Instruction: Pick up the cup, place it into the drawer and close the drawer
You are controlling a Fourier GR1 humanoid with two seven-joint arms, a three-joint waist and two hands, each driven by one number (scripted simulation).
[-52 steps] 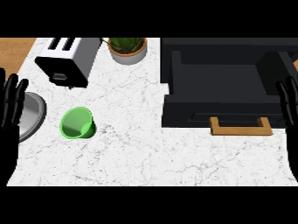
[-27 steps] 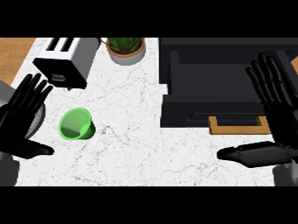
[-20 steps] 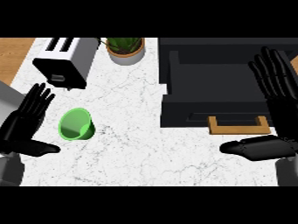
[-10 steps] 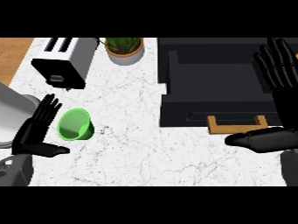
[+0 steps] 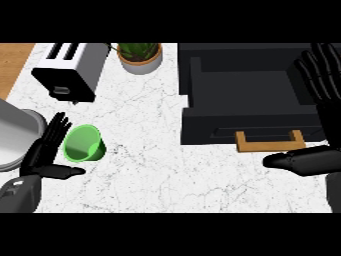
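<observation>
I had the left hand (image 5: 44,154) low at the counter's (image 5: 169,167) left edge, near the front corner, with its fingers straight and spread and the thumb stuck out toward the right, so it was released and grasping nothing. The green cup (image 5: 83,144) stood upright on the white marble just to the right of those fingers, its open mouth turned up toward the head camera. I could not tell from that angle whether the fingertips touched its rim or only stood beside it. The cup sat well apart from the black drawer (image 5: 247,122), which stood pulled open over the counter's back right part, its wooden handle (image 5: 270,142) facing the front edge. My right hand (image 5: 340,117) stood at the right edge beside the drawer, fingers stretched flat toward the back and thumb pointing left just below the handle, also released with nothing in it. A toaster (image 5: 69,67) stood at the back left corner with a potted plant (image 5: 140,55) to its right along the back edge. A grey metal vessel (image 5: 3,130) overhung the left edge behind the left hand.
</observation>
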